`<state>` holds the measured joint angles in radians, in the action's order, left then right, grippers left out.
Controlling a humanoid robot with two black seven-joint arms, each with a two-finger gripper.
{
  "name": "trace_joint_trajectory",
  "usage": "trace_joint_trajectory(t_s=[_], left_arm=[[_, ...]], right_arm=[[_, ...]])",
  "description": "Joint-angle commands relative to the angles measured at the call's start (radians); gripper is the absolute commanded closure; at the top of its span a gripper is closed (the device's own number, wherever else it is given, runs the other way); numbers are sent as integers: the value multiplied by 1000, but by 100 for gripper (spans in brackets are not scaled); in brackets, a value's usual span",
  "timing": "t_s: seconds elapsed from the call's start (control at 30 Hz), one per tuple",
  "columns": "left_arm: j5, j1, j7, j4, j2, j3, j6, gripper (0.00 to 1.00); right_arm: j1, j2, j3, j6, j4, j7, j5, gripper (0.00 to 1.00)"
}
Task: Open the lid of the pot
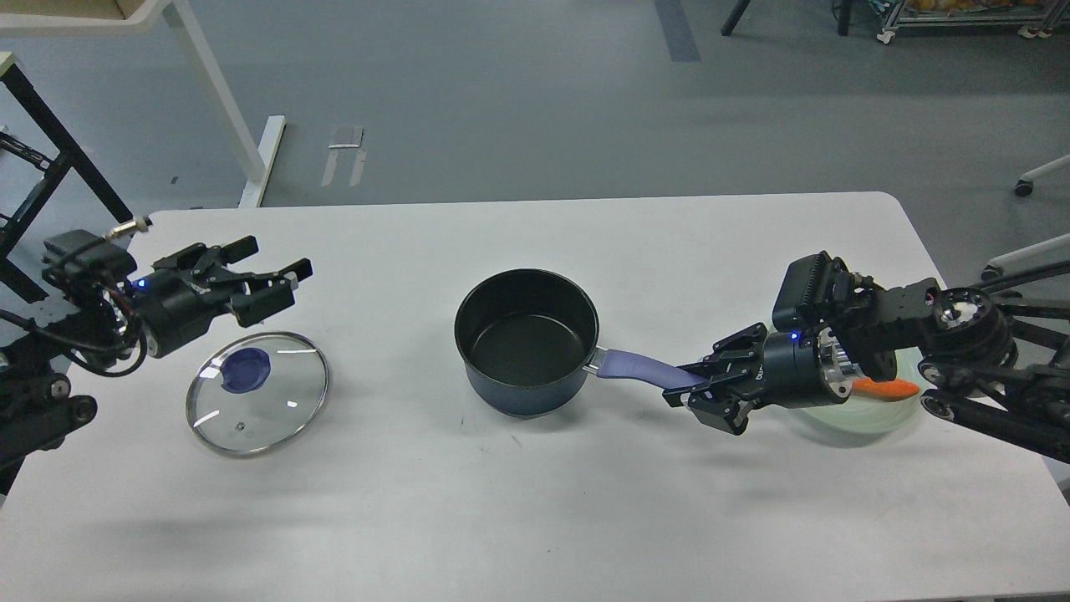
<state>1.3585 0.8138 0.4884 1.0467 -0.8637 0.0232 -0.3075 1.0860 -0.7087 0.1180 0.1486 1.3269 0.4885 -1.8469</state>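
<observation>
A dark blue pot stands open in the middle of the white table, its blue handle pointing right. The glass lid with a blue knob lies flat on the table at the left, apart from the pot. My left gripper is open and empty, raised above and behind the lid. My right gripper is shut on the end of the pot handle.
A pale green plate with an orange carrot lies under my right arm at the right. A white table leg and a black frame stand on the floor beyond the table's far left.
</observation>
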Motion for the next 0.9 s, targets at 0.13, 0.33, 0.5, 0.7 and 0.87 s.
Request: trace_joint_trajectory(t_s=[0.13, 0.33, 0.5, 0.7, 0.87], left_arm=[[-835, 96, 0, 19, 0, 3, 303, 1], [-940, 94, 0, 21, 3, 4, 352, 1], [-969, 94, 0, 19, 12, 41, 355, 1], [-1137, 90, 0, 9, 35, 101, 462, 1], [-1283, 82, 0, -5, 40, 103, 550, 1]], right_arm=[[0, -3, 0, 0, 0, 0, 0, 57], [0, -15, 0, 0, 2, 0, 2, 37], [0, -26, -4, 0, 9, 0, 64, 9], [23, -87, -15, 3, 66, 0, 267, 2], [51, -141, -59, -4, 74, 0, 498, 2]])
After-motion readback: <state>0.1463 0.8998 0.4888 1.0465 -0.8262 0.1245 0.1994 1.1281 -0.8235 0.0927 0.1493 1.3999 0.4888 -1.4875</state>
